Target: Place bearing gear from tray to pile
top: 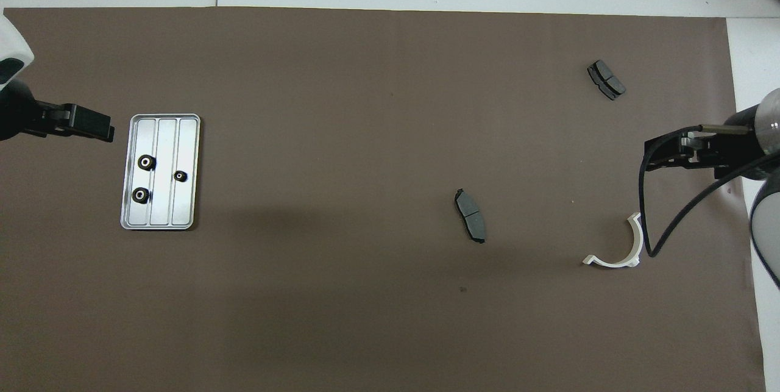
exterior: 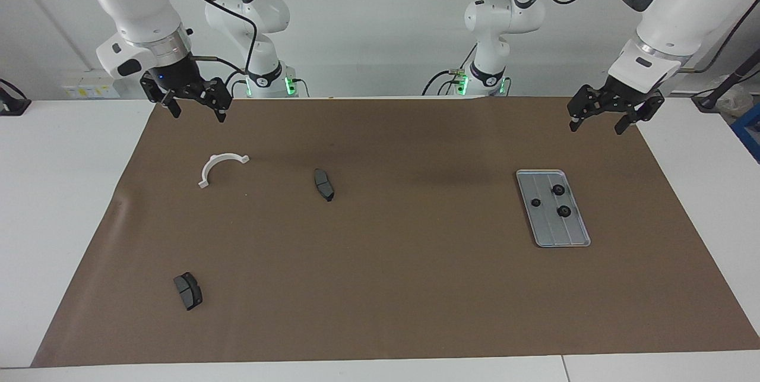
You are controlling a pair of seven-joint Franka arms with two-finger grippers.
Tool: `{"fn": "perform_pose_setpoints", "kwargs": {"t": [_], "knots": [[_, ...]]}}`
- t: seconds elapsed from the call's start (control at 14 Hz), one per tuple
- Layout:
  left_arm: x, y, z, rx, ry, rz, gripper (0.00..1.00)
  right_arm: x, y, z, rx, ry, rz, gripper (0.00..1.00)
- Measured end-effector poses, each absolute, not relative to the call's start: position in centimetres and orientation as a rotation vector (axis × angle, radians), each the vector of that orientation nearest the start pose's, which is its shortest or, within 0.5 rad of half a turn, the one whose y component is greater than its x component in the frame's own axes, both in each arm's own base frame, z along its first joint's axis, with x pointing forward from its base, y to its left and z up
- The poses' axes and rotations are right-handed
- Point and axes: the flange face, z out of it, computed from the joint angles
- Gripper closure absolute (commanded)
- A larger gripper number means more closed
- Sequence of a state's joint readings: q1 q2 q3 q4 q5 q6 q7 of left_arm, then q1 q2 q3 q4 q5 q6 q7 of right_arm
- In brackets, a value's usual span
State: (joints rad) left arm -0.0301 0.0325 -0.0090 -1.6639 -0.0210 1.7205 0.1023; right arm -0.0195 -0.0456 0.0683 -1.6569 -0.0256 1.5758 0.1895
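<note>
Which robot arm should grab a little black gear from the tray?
The left arm, probably. Its left gripper hangs open over the mat near the tray, where three gears lie. The right gripper, also open, waits at the other end of the table, above the white bracket.
</note>
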Motion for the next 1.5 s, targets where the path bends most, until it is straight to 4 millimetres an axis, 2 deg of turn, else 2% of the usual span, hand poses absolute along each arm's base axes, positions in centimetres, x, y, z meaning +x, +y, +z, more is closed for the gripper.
{"fn": "perform_pose_setpoints", "kwargs": {"t": [0.21,0.57,0.72,1.0,1.29,1.5], "knots": [[56.5,-1.5,51.9,-3.156,0.192,-0.003,0.00,53.9,2.4,60.9,-3.166,0.222,0.051,0.00],[56.9,-1.2,44.6,-3.155,0.180,-0.034,0.00,53.9,2.4,60.9,-3.166,0.222,0.051,0.00],[56.8,-1.4,42.8,-3.153,0.183,-0.048,0.00,53.9,2.4,60.9,-3.166,0.222,0.051,0.00],[57.5,-1.6,40.4,-3.153,0.184,-0.051,0.01,53.9,2.4,60.9,-3.166,0.222,0.051,0.00],[58.7,-1.6,36.0,-3.156,0.140,-0.038,0.26,53.9,2.4,60.9,-3.166,0.222,0.051,0.00],[58.9,-1.6,34.3,-3.158,0.108,-0.018,0.36,53.9,2.4,60.9,-3.166,0.222,0.051,0.00]]}}
